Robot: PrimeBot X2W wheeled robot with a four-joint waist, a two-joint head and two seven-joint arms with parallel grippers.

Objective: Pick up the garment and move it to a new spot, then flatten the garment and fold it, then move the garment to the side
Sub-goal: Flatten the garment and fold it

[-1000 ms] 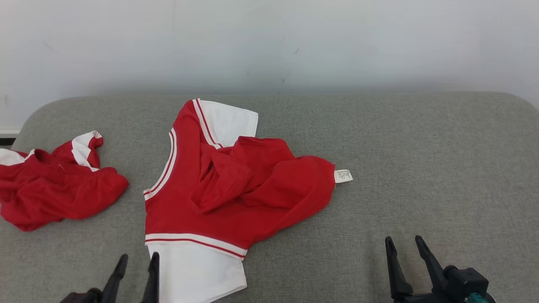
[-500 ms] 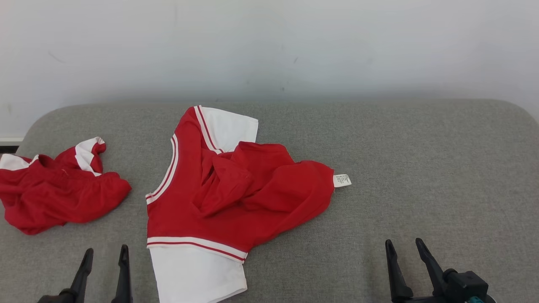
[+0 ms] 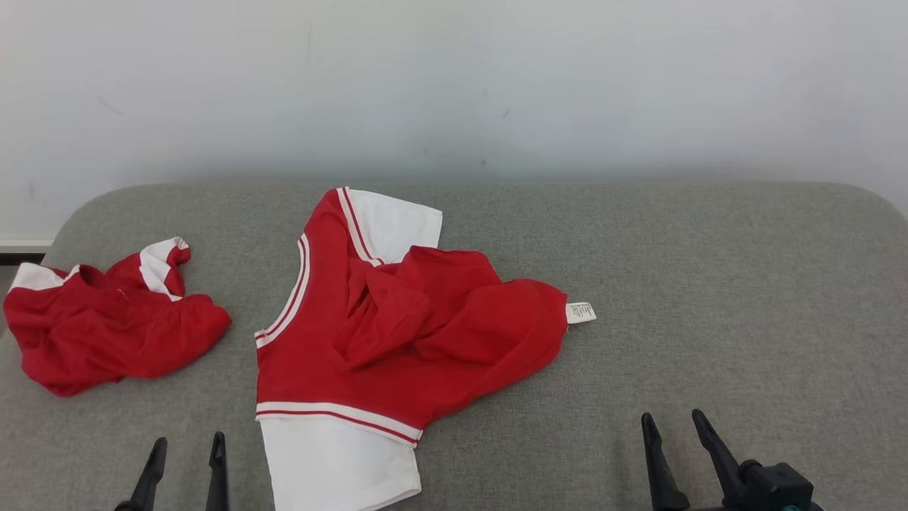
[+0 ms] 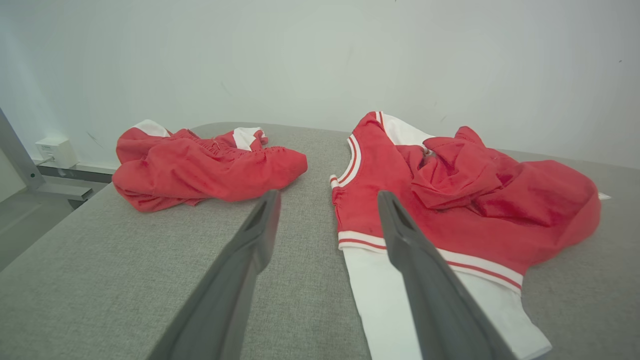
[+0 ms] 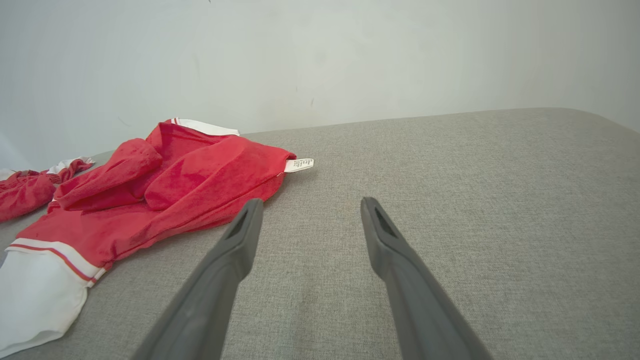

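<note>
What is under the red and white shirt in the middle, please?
The shirt lies directly on the grey padded surface. A white label sticks out at its edge. Its red cloth is bunched over itself, so anything beneath it is hidden.

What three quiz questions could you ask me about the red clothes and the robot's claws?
1. True or false: the left gripper and the right gripper are both open and empty.
2. The white label sticks out of the red and white shirt toward: A) the robot's left, B) the robot's right, C) the wall.
3. Fill the gap: counting the crumpled red garment, ___ garments lie on the grey surface.

Key: 1 true; 2 B; 3 two.
</note>
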